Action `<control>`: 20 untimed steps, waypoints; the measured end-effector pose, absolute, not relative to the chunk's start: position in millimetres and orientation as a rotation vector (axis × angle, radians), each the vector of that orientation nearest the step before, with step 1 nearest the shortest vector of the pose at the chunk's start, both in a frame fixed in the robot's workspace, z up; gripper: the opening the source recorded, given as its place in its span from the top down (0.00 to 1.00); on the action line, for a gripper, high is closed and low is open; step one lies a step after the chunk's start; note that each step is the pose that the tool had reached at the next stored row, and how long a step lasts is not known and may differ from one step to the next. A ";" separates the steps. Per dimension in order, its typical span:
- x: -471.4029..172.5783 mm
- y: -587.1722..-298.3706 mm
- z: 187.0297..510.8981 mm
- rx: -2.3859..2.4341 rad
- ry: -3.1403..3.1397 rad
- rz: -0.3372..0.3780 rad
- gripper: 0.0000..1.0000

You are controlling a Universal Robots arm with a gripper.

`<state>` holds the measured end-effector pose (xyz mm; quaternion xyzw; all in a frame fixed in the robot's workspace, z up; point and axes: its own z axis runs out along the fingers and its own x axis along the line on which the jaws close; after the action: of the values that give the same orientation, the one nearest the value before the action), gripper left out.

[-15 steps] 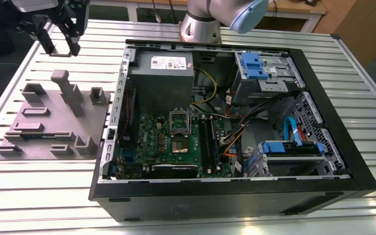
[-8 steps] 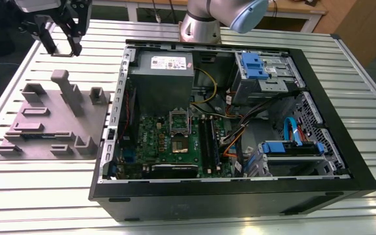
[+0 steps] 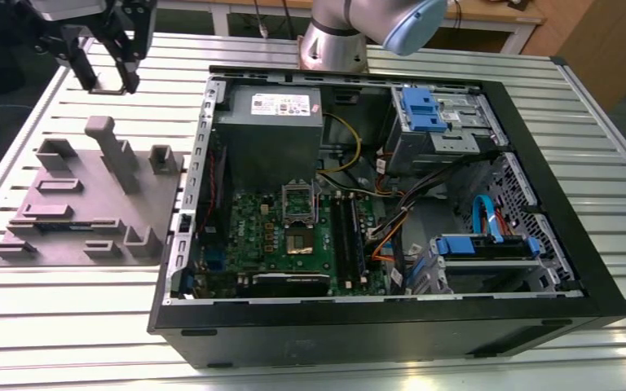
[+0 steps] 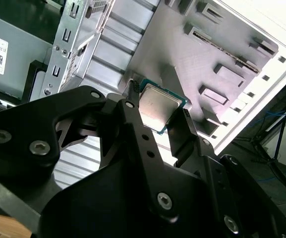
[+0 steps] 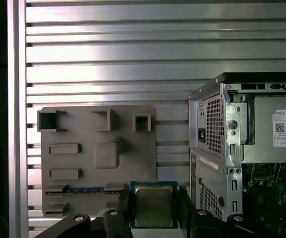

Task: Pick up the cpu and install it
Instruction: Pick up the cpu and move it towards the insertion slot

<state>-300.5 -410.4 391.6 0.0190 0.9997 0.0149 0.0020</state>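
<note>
My hand hangs above the slatted desk at the exterior view's left, closed on the cpu. The desk carries the open computer case, its green board facing up. Just beside the case lies the grey holder tray. In the second wrist view I see the cpu, silvery top showing, pinched between the black fingers, lifted off the tray.

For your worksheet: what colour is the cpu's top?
The cpu is silvery-grey with a green rim; best in the first wrist view.
</note>
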 end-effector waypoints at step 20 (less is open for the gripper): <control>-292.2 -410.4 391.5 0.060 3.137 0.047 0.53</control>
<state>-292.2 -410.4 391.5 0.0190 0.9997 0.0149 0.0021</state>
